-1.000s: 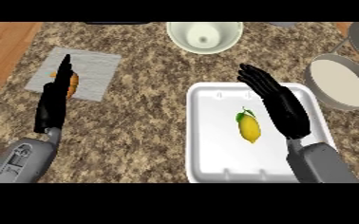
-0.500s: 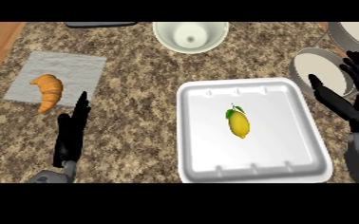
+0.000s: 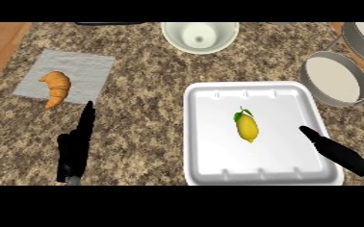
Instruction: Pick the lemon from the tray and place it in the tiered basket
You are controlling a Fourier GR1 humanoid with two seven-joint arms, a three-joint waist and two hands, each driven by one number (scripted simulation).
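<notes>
A yellow lemon [image 3: 247, 127] with a green leaf lies near the middle of the white tray [image 3: 213, 163]. My right hand [image 3: 332, 150] reaches in from the lower right with straight fingers over the tray's right side, a short way right of the lemon and apart from it. At the lower left my left hand [image 3: 76, 146] rests open on edge, fingers pointing up. The tiered basket [image 3: 331, 78] shows at the right edge as grey round tiers with a pale floor.
A croissant [image 3: 57, 88] lies on a grey napkin [image 3: 84, 66] at the left. A white bowl [image 3: 200, 35] stands at the back centre. The granite counter meets a wooden edge at the far left.
Both hands have dropped toward the lower edge. The right hand moved from the basket side to the tray's lower right. The lemon has not moved on the tray.
</notes>
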